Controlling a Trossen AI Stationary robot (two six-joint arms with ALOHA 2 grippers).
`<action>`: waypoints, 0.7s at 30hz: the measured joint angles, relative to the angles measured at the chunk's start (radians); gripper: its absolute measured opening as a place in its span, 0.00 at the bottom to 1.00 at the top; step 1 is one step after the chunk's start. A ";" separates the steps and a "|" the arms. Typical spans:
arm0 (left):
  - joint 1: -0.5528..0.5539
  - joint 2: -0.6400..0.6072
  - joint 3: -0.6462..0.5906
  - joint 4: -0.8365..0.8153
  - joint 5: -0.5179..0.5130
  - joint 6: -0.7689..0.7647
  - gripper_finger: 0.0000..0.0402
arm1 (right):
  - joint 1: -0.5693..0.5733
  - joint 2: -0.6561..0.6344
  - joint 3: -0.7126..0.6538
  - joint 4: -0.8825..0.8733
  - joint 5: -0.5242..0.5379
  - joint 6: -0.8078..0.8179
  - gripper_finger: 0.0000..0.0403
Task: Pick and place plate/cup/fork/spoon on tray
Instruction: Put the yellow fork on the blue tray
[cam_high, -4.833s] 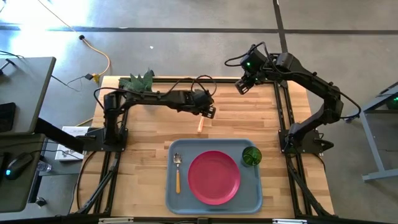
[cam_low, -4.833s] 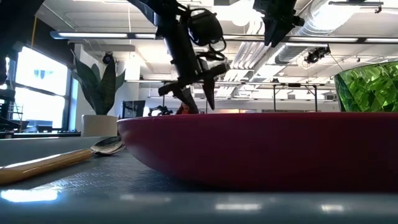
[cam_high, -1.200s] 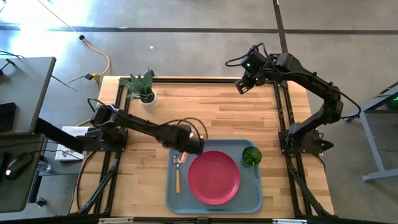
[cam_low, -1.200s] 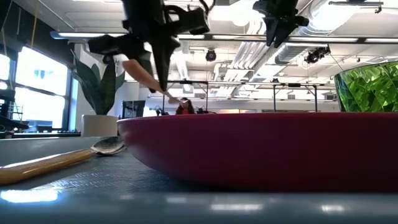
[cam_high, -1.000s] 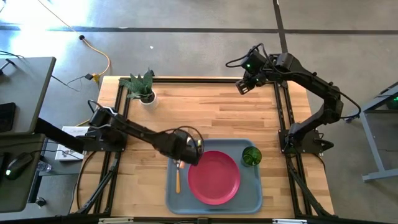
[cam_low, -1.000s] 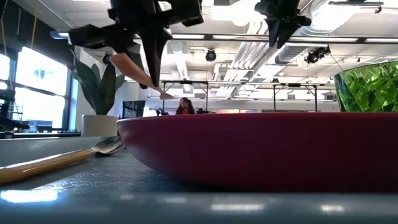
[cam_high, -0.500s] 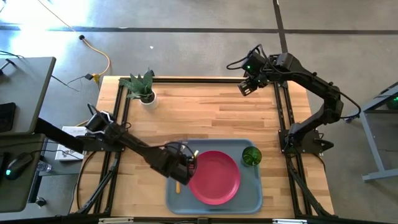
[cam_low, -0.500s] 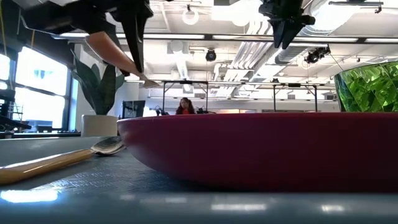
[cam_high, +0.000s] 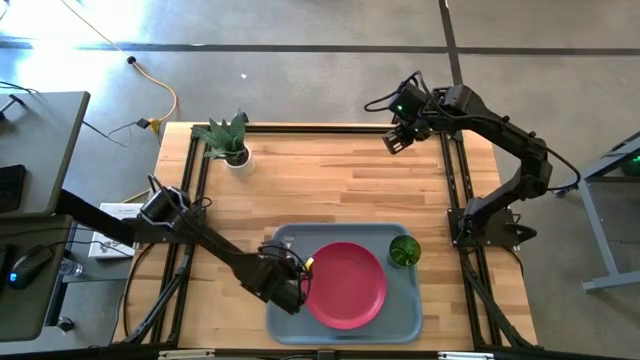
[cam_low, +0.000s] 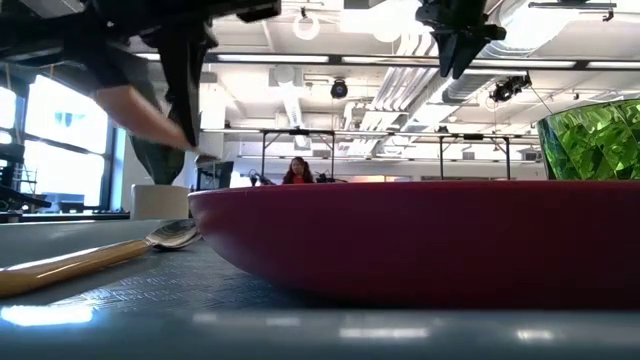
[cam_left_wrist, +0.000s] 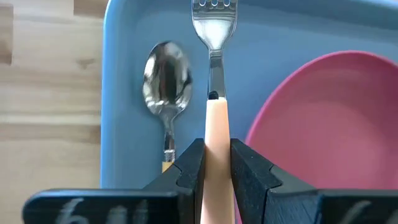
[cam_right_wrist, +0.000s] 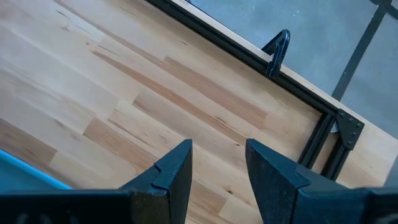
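Observation:
The blue-grey tray (cam_high: 400, 318) lies at the table's near middle. On it rest the pinkish-red plate (cam_high: 345, 285), the green cup (cam_high: 404, 250) at its far right corner, and the spoon (cam_left_wrist: 165, 68) along its left side. My left gripper (cam_high: 293, 283) hovers over the tray's left part, shut on the fork (cam_left_wrist: 214, 25). The fork sits between the spoon and the plate (cam_left_wrist: 323, 124). My right gripper (cam_high: 397, 140) stands open, high over the table's far right, with nothing between its fingers (cam_right_wrist: 177, 168). My left gripper pinches the fork's orange handle (cam_left_wrist: 216, 124) between its two fingers, a little behind the metal neck. The handle runs back out of the fingers, along them. The fork is lifted clear of the tray and slants, tines (cam_low: 205, 157) lower than the handle.
A white pot with a green plant (cam_high: 228, 142) stands at the far left corner. Black frame rails (cam_high: 452, 180) run along the table's sides. Bare wood (cam_high: 330, 180) stretches between the tray and the far edge.
My left gripper has carried the fork toward the table's near edge, from the bare wood beyond the tray's far edge to over its left part beside the plate. The fork has been picked up and kept clear of the tray.

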 joint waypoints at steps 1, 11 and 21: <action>-0.004 0.009 0.000 0.002 0.004 -0.018 0.13 | 0.000 0.000 0.000 0.004 0.000 0.000 0.35; -0.025 0.059 -0.001 0.041 0.018 -0.073 0.13 | 0.000 0.000 0.000 0.029 0.000 0.000 0.35; -0.029 0.100 -0.001 0.097 0.022 -0.072 0.13 | 0.000 0.000 0.000 0.033 0.000 -0.006 0.35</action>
